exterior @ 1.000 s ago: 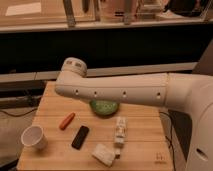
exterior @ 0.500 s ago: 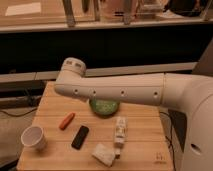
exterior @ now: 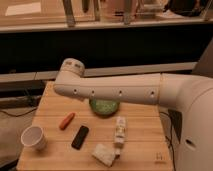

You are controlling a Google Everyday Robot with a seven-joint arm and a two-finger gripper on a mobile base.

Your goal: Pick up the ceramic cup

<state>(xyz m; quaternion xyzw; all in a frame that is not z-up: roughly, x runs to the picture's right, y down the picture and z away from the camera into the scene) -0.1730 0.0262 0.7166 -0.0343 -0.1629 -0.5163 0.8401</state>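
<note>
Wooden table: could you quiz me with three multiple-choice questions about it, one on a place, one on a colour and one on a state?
1. Where is the white cup?
A. Near the front-left corner of the table, as pictured
B. On the floor
C. At the far right edge

2. What colour is the bowl?
A. Red
B. Green
C. Blue

3. How is the cup?
A. Standing upright
B. Lying on its side
C. Lifted in the air

Answers:
1 A, it sits by that corner.
2 B, its inside looks green.
3 A, its open mouth faces up, and it rests on the wood. The gripper is in view.
</note>
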